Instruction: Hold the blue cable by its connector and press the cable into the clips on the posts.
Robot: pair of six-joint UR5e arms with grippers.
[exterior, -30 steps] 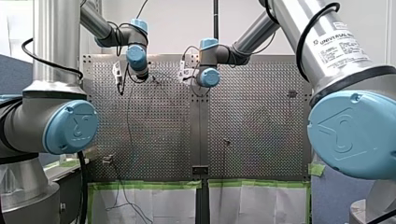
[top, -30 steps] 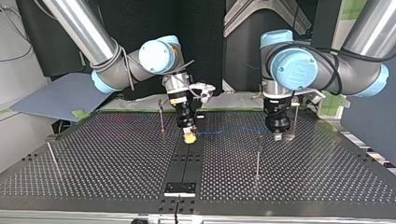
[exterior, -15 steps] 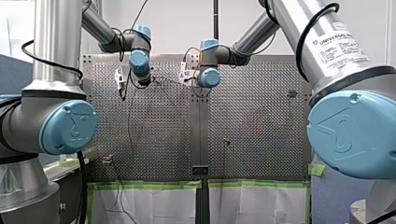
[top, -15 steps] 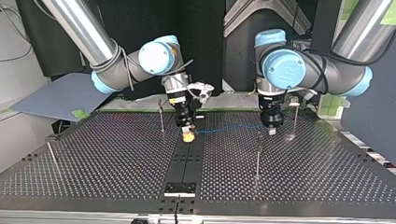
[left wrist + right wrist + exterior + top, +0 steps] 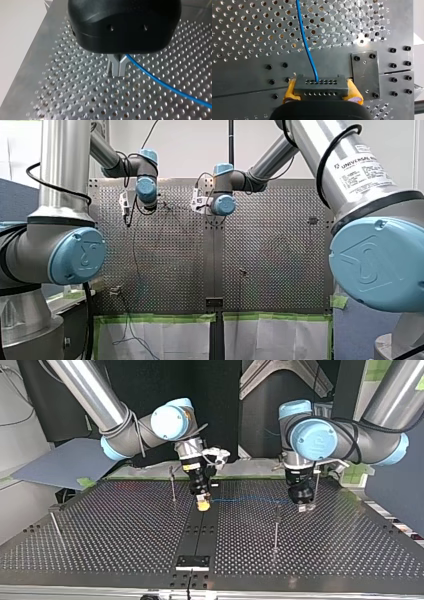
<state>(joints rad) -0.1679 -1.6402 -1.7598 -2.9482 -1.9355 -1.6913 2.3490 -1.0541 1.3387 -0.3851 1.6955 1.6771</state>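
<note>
Blue cable (image 5: 308, 47): judged light, limp, kink-prone | hold: rigid connector (image 5: 320, 86); right hand (image 5: 322, 92) pinches it | left hand (image 5: 117, 71), 3 o'clock of it in top view, pinches cable

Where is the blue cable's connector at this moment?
The dark connector is clamped between the yellow pads of my right gripper, near the top view's middle, over the table's centre seam.

White wall (image 5: 190, 150) behind — green-taped white sheets (image 5: 165, 335) below.

blue cable (image 5: 165, 86) cut off, clips (image 5: 276, 508) too small
</note>
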